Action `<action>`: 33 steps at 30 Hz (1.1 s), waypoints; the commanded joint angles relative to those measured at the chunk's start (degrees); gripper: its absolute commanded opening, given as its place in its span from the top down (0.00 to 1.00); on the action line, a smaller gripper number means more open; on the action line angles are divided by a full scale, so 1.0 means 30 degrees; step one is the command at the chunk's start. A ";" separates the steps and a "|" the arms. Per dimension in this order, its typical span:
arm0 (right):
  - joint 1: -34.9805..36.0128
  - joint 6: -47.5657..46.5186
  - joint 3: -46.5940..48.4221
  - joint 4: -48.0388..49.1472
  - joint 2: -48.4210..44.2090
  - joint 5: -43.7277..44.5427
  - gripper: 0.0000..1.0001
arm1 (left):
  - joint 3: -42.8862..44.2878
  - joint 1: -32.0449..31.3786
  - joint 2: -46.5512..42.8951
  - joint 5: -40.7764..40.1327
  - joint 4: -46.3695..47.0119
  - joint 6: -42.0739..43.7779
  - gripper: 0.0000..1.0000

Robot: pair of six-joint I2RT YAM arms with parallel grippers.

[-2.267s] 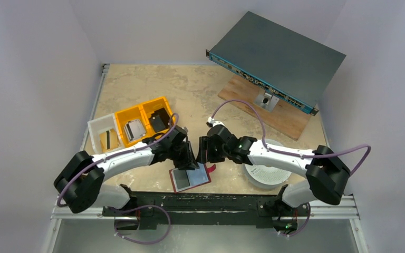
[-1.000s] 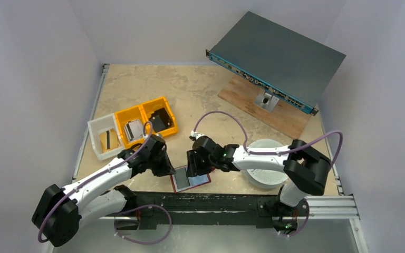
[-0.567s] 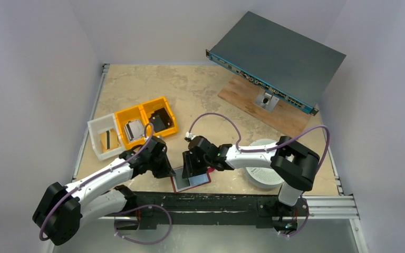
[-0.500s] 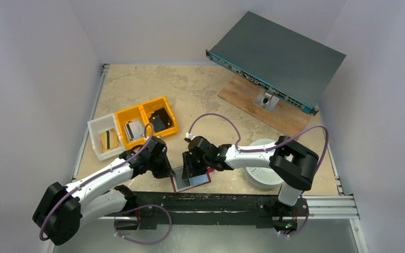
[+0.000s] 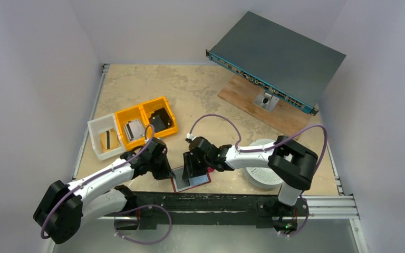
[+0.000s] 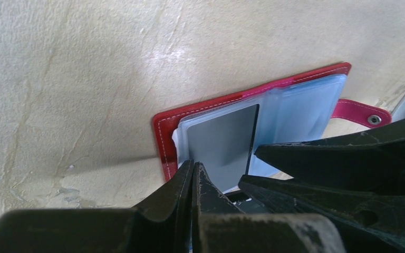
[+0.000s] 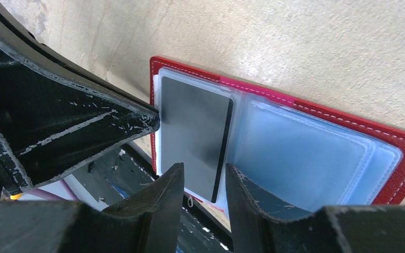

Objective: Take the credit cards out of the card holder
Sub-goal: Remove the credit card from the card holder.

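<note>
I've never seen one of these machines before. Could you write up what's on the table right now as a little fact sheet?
Card holder: lying open and flat, red cover down
Dark grey card: in one clear sleeve; contents of the other sleeves unclear
Left fingers: shut, tips at the holder's edge beside that card
Right fingers: apart, over the card's near end
White bin: holds a golden card with a black stripe
</note>
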 commanded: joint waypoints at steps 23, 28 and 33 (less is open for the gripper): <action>-0.1029 0.1117 -0.1966 0.3961 0.1174 -0.2538 0.63 | 0.0439 -0.1251 0.3070 0.0214 0.2084 -0.1006 1.00; -0.1943 0.1625 -0.3282 0.5640 0.0671 -0.3680 0.63 | 0.0706 -0.1241 0.3992 -0.0161 0.1808 -0.1198 1.00; -0.2639 0.2245 -0.4472 0.7788 0.0095 -0.4823 0.63 | 0.1133 -0.1260 0.4664 -0.0900 0.0796 -0.1316 1.00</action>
